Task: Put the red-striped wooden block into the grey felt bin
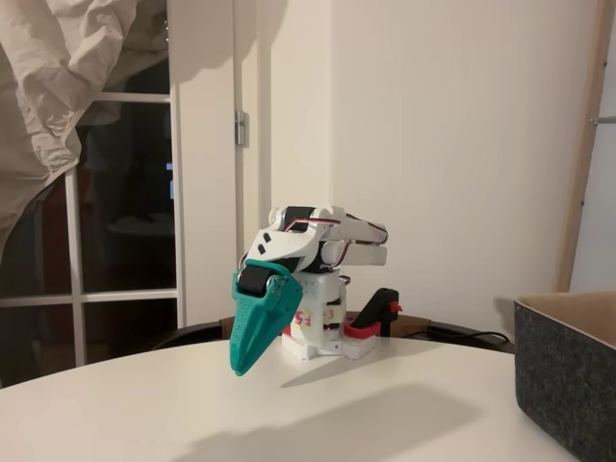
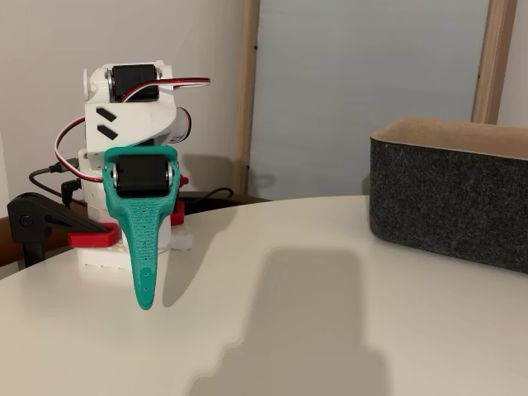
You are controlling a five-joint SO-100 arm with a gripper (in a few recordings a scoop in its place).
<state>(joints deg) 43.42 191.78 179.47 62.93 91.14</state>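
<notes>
1. Here the white arm is folded over its base, its teal pointed gripper (image 1: 241,366) aimed slightly down above the round white table (image 1: 144,414), fingers pressed together, holding nothing.
2. The large charcoal-grey felt bin (image 2: 450,194) stands well apart; a fixed view shows its tan inside rim.
3. The block's place cannot be told.

A white robot arm sits folded over its base, left of centre in both fixed views. Its teal claw (image 1: 246,358) (image 2: 145,297) points slightly down (tip well above the surface), fingers pressed together with no gap, holding nothing. Red and white cables loop around the upper joints.
</notes>
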